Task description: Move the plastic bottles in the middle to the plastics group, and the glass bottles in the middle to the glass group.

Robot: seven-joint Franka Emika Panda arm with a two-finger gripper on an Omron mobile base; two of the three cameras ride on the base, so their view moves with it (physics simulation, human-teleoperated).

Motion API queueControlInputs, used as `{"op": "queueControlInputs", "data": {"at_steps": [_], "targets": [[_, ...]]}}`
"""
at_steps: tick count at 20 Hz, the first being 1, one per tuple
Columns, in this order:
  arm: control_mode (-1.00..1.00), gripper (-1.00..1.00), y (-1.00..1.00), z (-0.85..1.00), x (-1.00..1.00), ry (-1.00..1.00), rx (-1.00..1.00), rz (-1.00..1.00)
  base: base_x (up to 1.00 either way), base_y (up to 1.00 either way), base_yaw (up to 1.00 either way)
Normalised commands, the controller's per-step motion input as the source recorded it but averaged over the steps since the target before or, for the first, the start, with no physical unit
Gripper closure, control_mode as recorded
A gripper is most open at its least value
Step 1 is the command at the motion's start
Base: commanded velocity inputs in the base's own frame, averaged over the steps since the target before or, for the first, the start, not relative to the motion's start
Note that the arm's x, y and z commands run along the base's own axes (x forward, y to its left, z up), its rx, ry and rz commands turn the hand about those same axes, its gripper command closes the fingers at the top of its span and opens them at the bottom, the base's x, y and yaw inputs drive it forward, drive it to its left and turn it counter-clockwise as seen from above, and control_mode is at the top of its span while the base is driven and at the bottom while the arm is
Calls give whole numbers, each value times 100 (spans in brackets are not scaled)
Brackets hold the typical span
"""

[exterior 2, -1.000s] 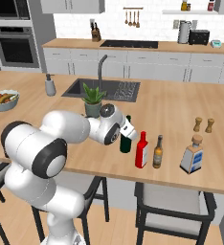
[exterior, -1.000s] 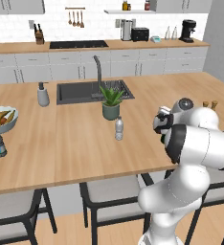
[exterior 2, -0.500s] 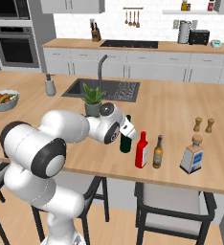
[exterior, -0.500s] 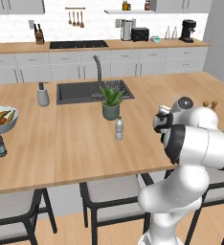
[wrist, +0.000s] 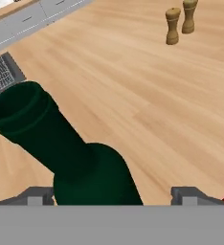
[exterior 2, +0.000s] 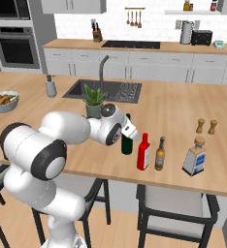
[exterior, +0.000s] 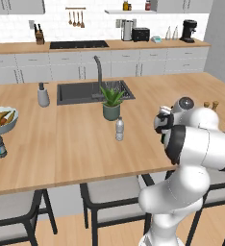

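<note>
Tool (wrist: 112,196) spread wide, gripping nothing, straddling the green wine bottle (wrist: 66,153) lower left in the hand view. It stands on the counter (exterior 2: 183,109) beside the red bottle (exterior 2: 143,152); a careless pull-back could topple both.

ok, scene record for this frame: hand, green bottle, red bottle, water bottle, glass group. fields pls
hand: open, fingers on either side of the green bottle's body
green bottle: upright on the island counter, beside the red bottle
red bottle: upright, next to the brown bottle
water bottle: upright near the potted plant, not yet moved
glass group: brown bottle and flat pale bottle
</note>
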Motion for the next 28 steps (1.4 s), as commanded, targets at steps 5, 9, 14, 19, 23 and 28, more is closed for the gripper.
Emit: {"op": "queueControlInputs", "data": {"at_steps": [5, 9, 14, 19, 23, 28], "targets": [[-100, -100, 21, 51, -3, 3, -6, 0, 0, 0, 0], [-100, -100, 18, 87, -6, 0, -6, 0, 0, 0, 0], [-100, -100, 30, 100, -1, -1, -4, 0, 0, 0, 0], [-100, -100, 40, 100, -5, -2, -4, 0, 0, 0, 0], [-100, -100, 62, 24, -58, 0, 0, 11, 0, 0, 0], [-100, -100, 84, 0, -50, 12, 0, 31, 0, 0, 0]]}}
